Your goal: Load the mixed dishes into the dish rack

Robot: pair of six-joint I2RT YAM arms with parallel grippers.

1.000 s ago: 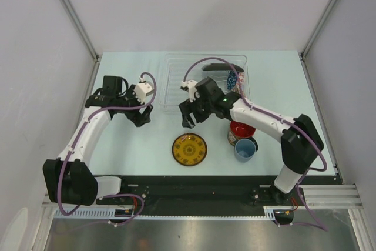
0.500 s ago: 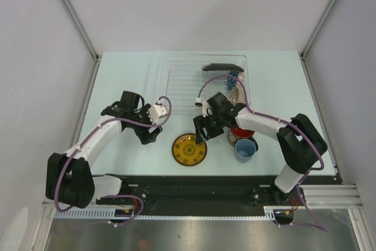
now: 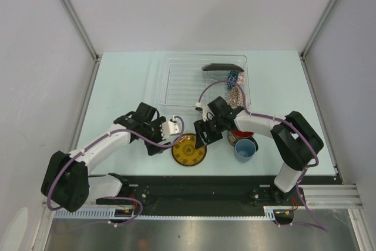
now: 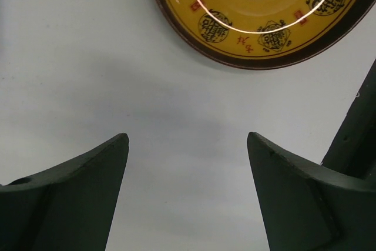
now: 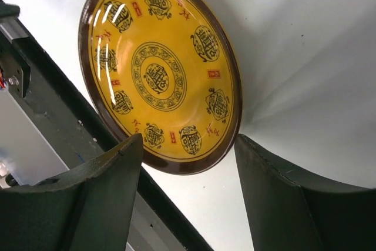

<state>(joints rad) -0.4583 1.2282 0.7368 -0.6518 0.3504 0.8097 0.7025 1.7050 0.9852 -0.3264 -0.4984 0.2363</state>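
**Both arms converge on the yellow plate**

The plate (image 3: 189,149) lies flat on the table (image 3: 126,80), near the front edge, in front of the rack (image 3: 176,83) and not in it. It is round and glossy, yellow with a dark brown rim, dark ornaments, small red marks and a centre medallion.

The left gripper (image 3: 160,145) sits just beside the plate's left rim, jaws spread and empty, with bare table between them. The right gripper (image 3: 202,137) is at the upper right rim, jaws also spread and holding nothing. Its wrist view shows the plate between the fingers. I cannot tell whether either gripper touches the plate.

A second ago the left gripper was well off to the left and the right gripper hung at the rack's front edge. Both have since come down to the plate. So the plate looks like the next dish, probably a two-arm pickup.

The rack already holds the black plate (image 3: 222,67) at its back wall, plus the blue bowl (image 3: 234,77) and the patterned bowl (image 3: 236,95) on its right side. The red cup (image 3: 241,131) and blue cup (image 3: 245,149) stand right of the plate, not yet loaded.
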